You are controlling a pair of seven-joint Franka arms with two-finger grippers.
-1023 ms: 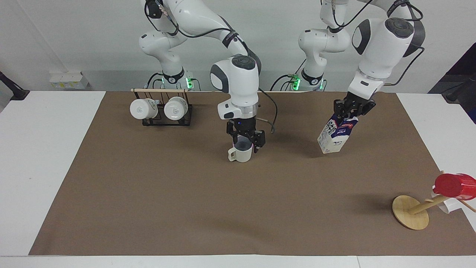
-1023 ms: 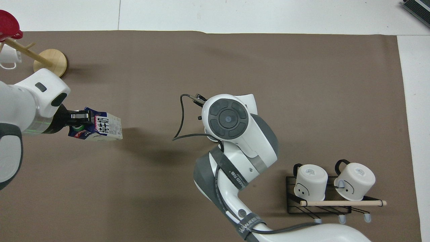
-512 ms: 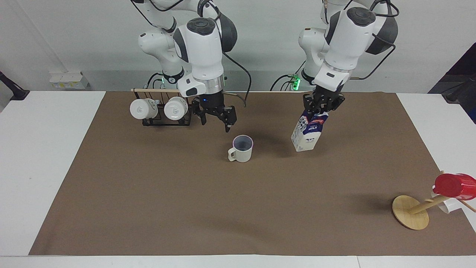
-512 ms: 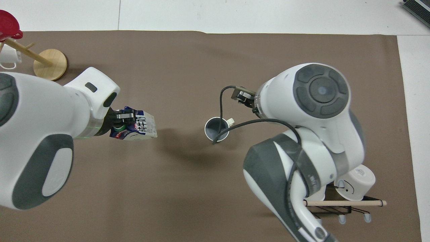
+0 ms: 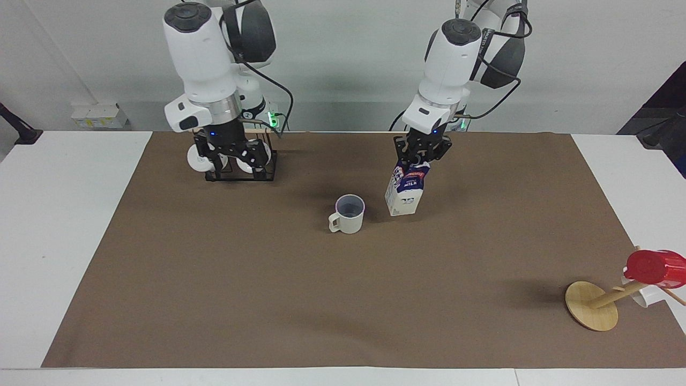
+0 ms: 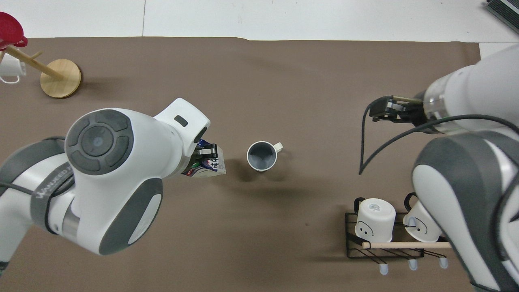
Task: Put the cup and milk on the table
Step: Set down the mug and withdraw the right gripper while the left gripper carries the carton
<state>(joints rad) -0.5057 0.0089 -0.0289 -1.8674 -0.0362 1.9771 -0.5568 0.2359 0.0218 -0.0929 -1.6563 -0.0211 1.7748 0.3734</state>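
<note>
Standing upright on the big brown rectangular mat [image 5: 343, 300] that covers most of the white tabletop [image 5: 64, 236]: the plain off-white cylindrical mug [image 5: 348, 214], loop handle toward the right arm's end, greyish-lavender inside, nothing in it. Just beside it, toward the left arm's end, the small gable-top milk carton [image 5: 404, 192], dark blue top, white lower body, "MILK" lettering. Carton is tilted; whether its base touches the mat, can't tell. Left gripper [image 5: 420, 155] is clamped on the carton's top ridge. Right gripper [image 5: 236, 160] hangs over bare mat in front of the black wire rack [image 5: 241, 172], fingers spread, holding nothing. Rack carries two white mugs with printed bases [image 5: 252, 156] lying on their sides under a wooden dowel. At the left arm's end, farther from the robots: tilted wooden peg stand with round disc base [image 5: 592, 312], glossy red cup [image 5: 655, 267] on one peg, a small white cup partly hidden under it.

Overhead view: off-white mug [image 6: 262, 155] is open-side up and empty, dark grey interior. Carton [image 6: 209, 164] sits beside it, mostly covered by the left arm's wrist; left gripper [image 6: 206, 151] pinches its top. Right gripper [image 6: 383, 111] is above bare mat, jaws parted, empty. Rack [image 6: 385, 243] shows both white mugs [image 6: 375, 219] tipped on it, smiley prints visible. Wooden stand [image 6: 61, 73] and red cup [image 6: 10, 29] at the corner of the mat.
</note>
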